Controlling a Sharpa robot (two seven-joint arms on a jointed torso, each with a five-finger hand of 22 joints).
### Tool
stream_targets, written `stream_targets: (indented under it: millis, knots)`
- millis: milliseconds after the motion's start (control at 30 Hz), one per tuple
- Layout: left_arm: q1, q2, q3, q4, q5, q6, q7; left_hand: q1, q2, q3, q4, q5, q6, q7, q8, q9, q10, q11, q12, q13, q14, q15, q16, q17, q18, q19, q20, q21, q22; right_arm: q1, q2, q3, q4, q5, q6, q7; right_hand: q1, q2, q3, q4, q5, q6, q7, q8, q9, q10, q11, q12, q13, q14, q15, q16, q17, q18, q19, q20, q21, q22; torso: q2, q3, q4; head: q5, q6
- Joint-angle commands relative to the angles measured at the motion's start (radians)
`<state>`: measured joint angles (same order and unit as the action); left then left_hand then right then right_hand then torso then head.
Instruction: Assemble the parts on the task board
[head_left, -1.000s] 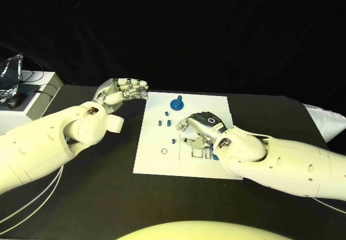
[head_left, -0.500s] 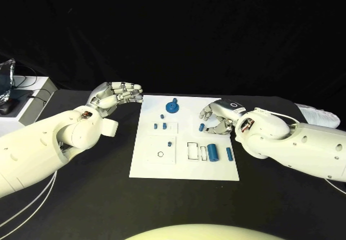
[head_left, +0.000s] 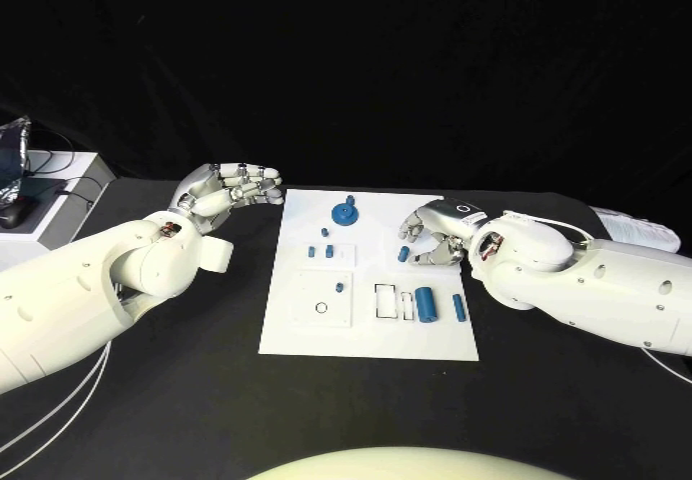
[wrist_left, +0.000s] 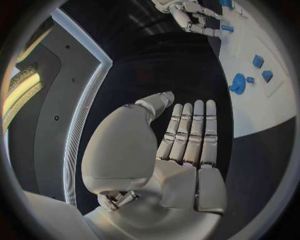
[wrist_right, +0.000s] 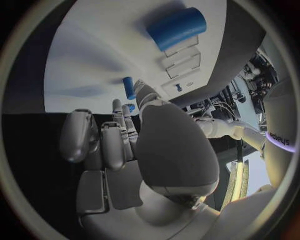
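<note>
The white task board (head_left: 368, 335) lies mid-table with blue parts on it: a round knob (head_left: 348, 211) at the back, several small pieces in the middle, and a thick cylinder (head_left: 426, 300) with a slimmer one (head_left: 460, 307) towards the front right. My right hand (head_left: 433, 232) hovers at the board's right edge, fingers curved down, holding nothing. Its fingertips are close to a small blue piece (head_left: 404, 254); I cannot tell whether they touch it. The right wrist view shows that piece (wrist_right: 128, 87) and the cylinder (wrist_right: 177, 27). My left hand (head_left: 231, 190) is off the board's back left corner, fingers partly bent, empty.
Outlined slots (head_left: 387, 300) and a square with a ring mark (head_left: 323, 310) sit on the board's front half. A white box with cables (head_left: 36, 200) stands at the table's far left. A pale object (head_left: 635, 228) lies at the far right.
The camera has shifted. My right hand has left the board's front slots and drawn back to the right edge, uncovering the two cylinders. The left hand has barely moved.
</note>
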<state>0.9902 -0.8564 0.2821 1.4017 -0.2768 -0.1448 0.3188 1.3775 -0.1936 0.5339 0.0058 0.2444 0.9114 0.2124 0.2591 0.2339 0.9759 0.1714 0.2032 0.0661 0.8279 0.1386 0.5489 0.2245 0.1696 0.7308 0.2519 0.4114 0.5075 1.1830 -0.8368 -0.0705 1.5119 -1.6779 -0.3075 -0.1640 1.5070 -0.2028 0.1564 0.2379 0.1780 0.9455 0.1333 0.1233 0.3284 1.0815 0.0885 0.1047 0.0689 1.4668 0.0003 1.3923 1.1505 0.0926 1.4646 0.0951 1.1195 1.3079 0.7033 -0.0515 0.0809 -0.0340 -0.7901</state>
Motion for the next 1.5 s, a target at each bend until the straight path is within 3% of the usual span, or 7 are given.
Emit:
stream_targets:
  millis: [33, 333, 433, 633, 1033, 1500]
  knots:
    - [0.000, 0.001, 0.001, 0.001, 0.003, 0.014, 0.016, -0.005, -0.005, 0.001, 0.004, 0.003, -0.008, -0.001, 0.001, -0.001, 0.004, -0.001, 0.004, 0.000, -0.004, -0.001, -0.005, -0.002, 0.011, 0.007, 0.001, -0.007, -0.002, -0.001, 0.008, 0.000, -0.004, -0.031, 0.004, 0.017, 0.017, 0.005, 0.016, 0.010, -0.014, 0.013, 0.002, -0.003, -0.001, 0.017, -0.002, 0.009, 0.001, 0.023, 0.001, 0.007, 0.003, -0.011, 0.012, 0.001, 0.000, 0.044, 0.001, -0.0004, -0.0014, 0.001, 0.001]
    - [0.000, 0.001, 0.001, 0.000, 0.003, 0.013, 0.014, -0.004, -0.004, 0.001, 0.004, 0.004, -0.009, 0.000, 0.001, -0.002, 0.003, -0.001, 0.004, -0.001, -0.004, -0.001, -0.006, -0.002, 0.011, 0.008, 0.001, -0.009, -0.004, -0.005, 0.027, -0.002, -0.014, -0.029, 0.007, 0.019, 0.033, 0.008, 0.070, 0.042, -0.027, 0.049, 0.000, 0.005, 0.000, 0.056, -0.009, 0.015, 0.001, 0.025, -0.005, 0.012, 0.008, -0.014, 0.017, -0.004, 0.014, 0.053, 0.000, -0.0004, -0.0015, 0.003, -0.001]
    - [0.000, 0.001, 0.001, 0.000, 0.003, 0.012, 0.013, -0.004, -0.004, 0.001, 0.004, 0.004, -0.009, 0.000, 0.001, -0.002, 0.003, -0.001, 0.004, -0.001, -0.004, -0.001, -0.006, -0.002, 0.011, 0.009, 0.001, -0.009, -0.004, -0.006, 0.029, -0.003, -0.017, -0.028, 0.011, 0.018, 0.047, 0.024, 0.129, 0.049, -0.053, 0.087, -0.001, 0.020, 0.005, 0.090, -0.013, 0.015, 0.001, 0.027, -0.009, 0.016, 0.013, -0.016, 0.020, -0.007, 0.028, 0.061, 0.001, -0.0001, -0.0016, 0.004, -0.001]
    - [0.000, 0.001, 0.001, 0.000, 0.003, 0.008, 0.011, -0.002, -0.003, 0.002, 0.004, 0.004, -0.009, 0.003, 0.002, -0.002, 0.000, 0.001, 0.003, -0.001, -0.005, 0.000, -0.008, -0.003, 0.011, 0.012, 0.001, -0.014, -0.008, -0.008, 0.031, -0.004, -0.023, -0.036, 0.022, 0.008, 0.035, 0.009, 0.218, 0.047, -0.051, 0.113, -0.008, 0.027, 0.010, 0.127, -0.024, -0.005, 0.000, 0.027, -0.019, 0.018, 0.012, -0.018, 0.024, -0.015, 0.041, 0.071, 0.001, -0.0008, -0.0023, 0.003, -0.003]
    - [0.000, 0.001, 0.001, 0.000, 0.004, 0.007, 0.009, 0.001, -0.002, 0.003, 0.004, 0.004, -0.010, 0.004, 0.002, -0.003, -0.002, 0.002, 0.002, -0.001, -0.006, 0.001, -0.009, -0.003, 0.011, 0.014, 0.001, -0.017, -0.011, -0.015, 0.041, -0.006, -0.035, -0.049, 0.027, 0.003, 0.024, -0.013, 0.255, 0.043, -0.051, 0.113, -0.007, 0.026, 0.012, 0.133, -0.023, -0.021, -0.001, 0.027, -0.019, 0.017, 0.009, -0.019, 0.024, -0.017, 0.042, 0.073, 0.001, -0.0002, -0.0015, 0.005, -0.008]
    - [0.000, -0.001, 0.001, 0.001, 0.003, 0.006, 0.008, 0.001, -0.002, 0.003, 0.004, 0.004, -0.010, 0.004, 0.002, -0.003, -0.002, 0.002, 0.002, -0.001, -0.006, 0.001, -0.009, -0.003, 0.011, 0.014, 0.001, -0.017, -0.011, -0.022, 0.047, -0.008, -0.040, -0.052, 0.025, 0.006, 0.013, -0.009, 0.304, 0.034, -0.044, 0.129, -0.013, 0.036, 0.022, 0.156, -0.028, -0.029, 0.001, 0.026, -0.022, 0.017, 0.007, -0.020, 0.024, -0.019, 0.046, 0.078, 0.001, -0.0006, -0.0021, 0.006, -0.013]
